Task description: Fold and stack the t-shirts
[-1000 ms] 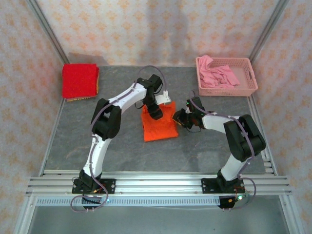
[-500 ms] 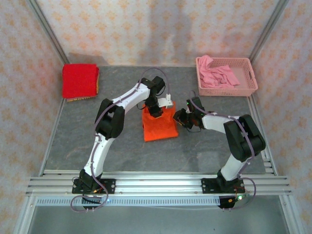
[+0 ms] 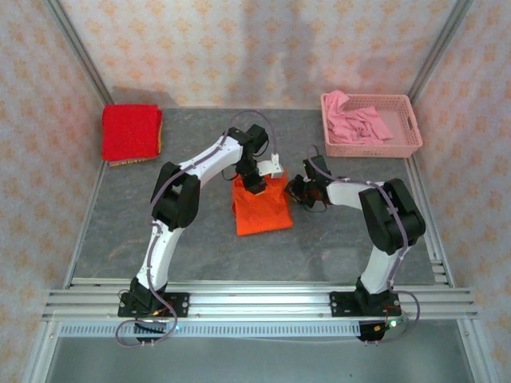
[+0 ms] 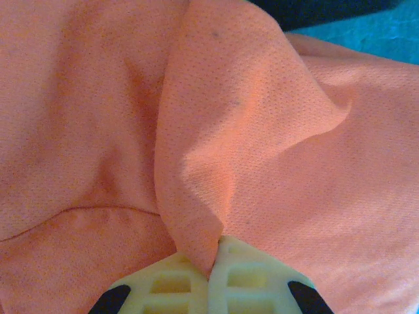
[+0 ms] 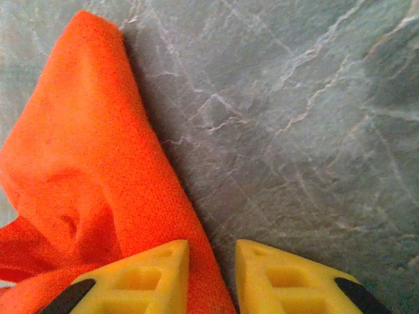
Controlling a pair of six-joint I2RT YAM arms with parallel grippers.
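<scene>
The left gripper (image 4: 213,265) is closed, pinching a raised fold of the orange t-shirt (image 3: 262,209) mid-table. The right gripper (image 5: 213,275) stands narrowly parted astride that shirt's right edge. The red t-shirt (image 3: 131,132) lies folded in the far-left corner, with bare table (image 3: 200,255) between.

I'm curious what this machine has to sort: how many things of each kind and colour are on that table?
Orange shirt: 1
Red shirt, folded: 1
Yellow cloth, folded under the red shirt: 1
Pink basket: 1
Pink cloth bunched in the basket: 1
Total: 5
</scene>
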